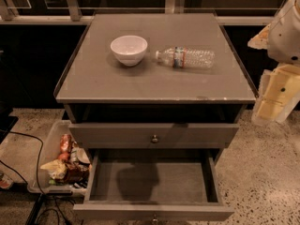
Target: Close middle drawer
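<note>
The middle drawer (pixel 154 182) is pulled far out of the grey-brown cabinet, and its inside is bare. Its flat front (pixel 117 213) lies at the bottom edge of the camera view, with the small round knob (pixel 154 218) at its centre. The matching upper drawer (pixel 112 135) with its own knob (pixel 154 138) stands out only a little. My gripper (pixel 275 97) hangs at the far right, beside the cabinet's right front corner. It is above and to the right of the open drawer and touches nothing.
A white bowl (pixel 129 49) and a plastic water bottle (pixel 187 57) lying on its side rest on the cabinet top (pixel 154 86). A clear bin of snack packets (pixel 63 161) sits on the floor at the left, with cables (pixel 28 172) beside it.
</note>
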Controlling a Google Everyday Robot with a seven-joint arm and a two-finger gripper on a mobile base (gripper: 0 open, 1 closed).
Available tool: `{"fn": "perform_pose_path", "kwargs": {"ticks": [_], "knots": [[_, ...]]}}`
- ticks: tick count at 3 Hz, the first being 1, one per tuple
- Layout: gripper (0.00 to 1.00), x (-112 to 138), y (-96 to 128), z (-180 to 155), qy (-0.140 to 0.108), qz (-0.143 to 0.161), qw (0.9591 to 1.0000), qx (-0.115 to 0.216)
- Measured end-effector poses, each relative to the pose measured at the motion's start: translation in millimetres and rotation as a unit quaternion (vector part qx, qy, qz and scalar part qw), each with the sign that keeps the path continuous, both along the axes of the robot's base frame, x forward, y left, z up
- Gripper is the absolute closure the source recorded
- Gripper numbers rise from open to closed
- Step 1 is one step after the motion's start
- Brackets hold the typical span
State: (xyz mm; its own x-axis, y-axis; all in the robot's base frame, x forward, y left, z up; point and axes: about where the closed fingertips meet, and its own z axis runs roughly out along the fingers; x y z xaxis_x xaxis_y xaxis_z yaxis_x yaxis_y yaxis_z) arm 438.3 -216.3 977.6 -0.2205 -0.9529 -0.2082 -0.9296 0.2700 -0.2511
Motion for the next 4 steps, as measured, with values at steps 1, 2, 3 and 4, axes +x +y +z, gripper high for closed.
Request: {"fn": "perform_pose_path", "kwargs": {"ticks": [1, 2, 3, 4], "knots": [[0.0, 0, 0, 0, 0.0, 0.0, 1.0, 0.0], [0.0, -2, 0, -6, -0.003, 0.005, 1.0, 0.006], [0.0, -12, 1, -34, -0.004, 0.018, 0.9996, 0.021], [0.18, -25, 3, -75, -0.002, 0.029, 0.9987, 0.043]]}}
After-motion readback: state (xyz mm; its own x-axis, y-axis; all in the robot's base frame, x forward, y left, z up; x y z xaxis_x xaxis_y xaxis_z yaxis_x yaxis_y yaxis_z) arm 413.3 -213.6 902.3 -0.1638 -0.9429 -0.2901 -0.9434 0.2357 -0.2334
